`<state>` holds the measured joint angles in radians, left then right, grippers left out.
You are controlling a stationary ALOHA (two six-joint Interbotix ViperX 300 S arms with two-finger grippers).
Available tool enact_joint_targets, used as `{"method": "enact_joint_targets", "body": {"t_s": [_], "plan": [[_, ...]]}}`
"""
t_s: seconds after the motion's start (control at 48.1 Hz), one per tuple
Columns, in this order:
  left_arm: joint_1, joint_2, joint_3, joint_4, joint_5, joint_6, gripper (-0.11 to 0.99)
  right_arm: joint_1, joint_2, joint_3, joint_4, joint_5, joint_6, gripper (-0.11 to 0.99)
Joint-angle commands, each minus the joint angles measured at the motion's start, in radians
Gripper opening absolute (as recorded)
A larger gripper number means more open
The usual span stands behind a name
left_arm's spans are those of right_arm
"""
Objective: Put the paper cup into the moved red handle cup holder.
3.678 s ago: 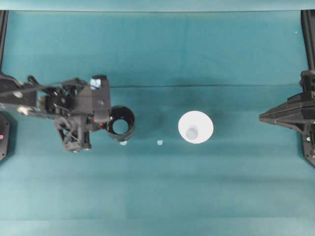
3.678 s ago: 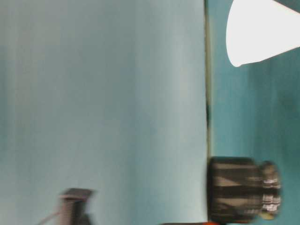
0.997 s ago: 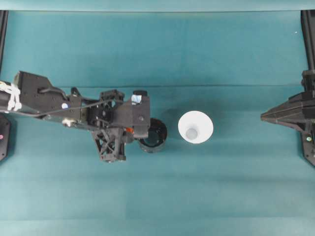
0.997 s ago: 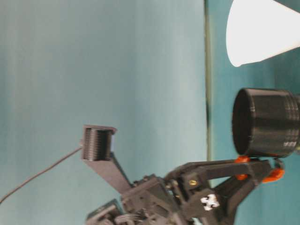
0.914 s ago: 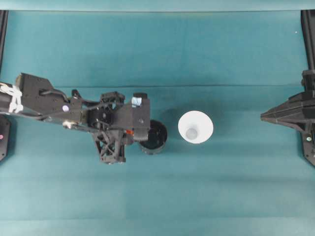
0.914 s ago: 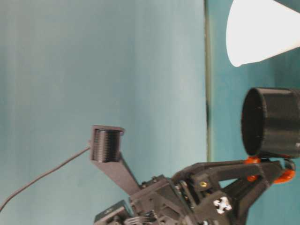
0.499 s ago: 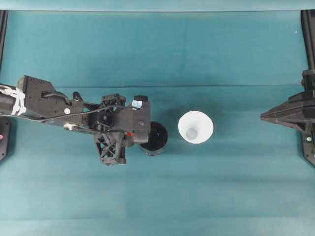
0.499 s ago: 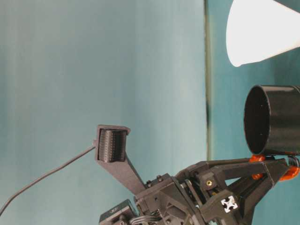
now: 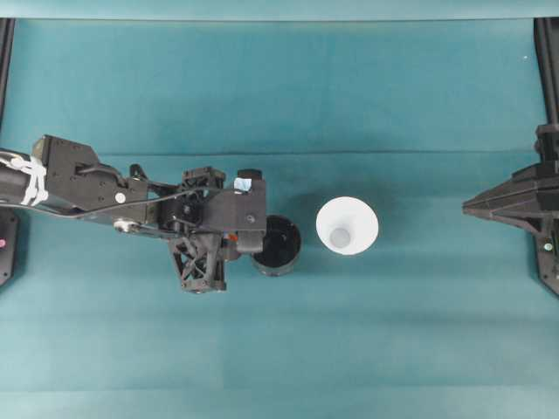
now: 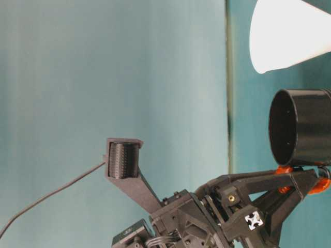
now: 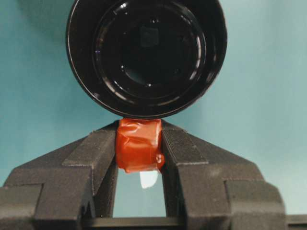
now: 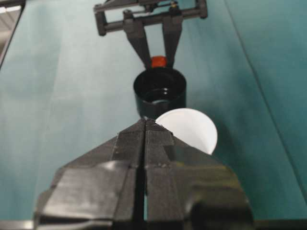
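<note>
The paper cup [image 9: 348, 225] stands upright, rim up, a little right of the table's middle; it also shows in the table-level view [image 10: 289, 36] and the right wrist view [image 12: 192, 129]. Just to its left, with a narrow gap between them, is the black red handle cup holder [image 9: 278, 246], mouth up and empty [image 11: 146, 52]. My left gripper [image 9: 238, 238] is shut on the holder's red handle [image 11: 139, 151], one finger [image 11: 96, 158] on each side. My right gripper [image 9: 465, 208] hangs shut and empty at the far right, pointing at the cup [image 12: 145, 125].
A teal cloth [image 9: 288, 349] covers the table. Black frame posts [image 9: 546, 52] stand at the far left and right edges. Open cloth lies in front of and behind the two cups.
Since 3.7 s ago my left gripper has carried the holder rightward from the left side to beside the paper cup; in the last second it only crept slightly right. The right arm stayed still.
</note>
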<state>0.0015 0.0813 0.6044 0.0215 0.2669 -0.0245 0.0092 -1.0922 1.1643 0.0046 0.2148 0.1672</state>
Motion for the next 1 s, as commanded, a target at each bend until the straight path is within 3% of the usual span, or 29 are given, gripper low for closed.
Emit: {"method": "enact_joint_targets", "body": {"t_s": [0.0,0.977], "plan": [[0.0,-0.006,-0.006,0.0,-0.005,-0.002,0.28,-0.002,0.008,-0.014,0.002,-0.005,0.011,-0.11],[0.0,-0.006,-0.012,0.0,-0.008,0.009,0.28,-0.003,0.008,-0.009,0.002,-0.002,0.011,-0.11]]}}
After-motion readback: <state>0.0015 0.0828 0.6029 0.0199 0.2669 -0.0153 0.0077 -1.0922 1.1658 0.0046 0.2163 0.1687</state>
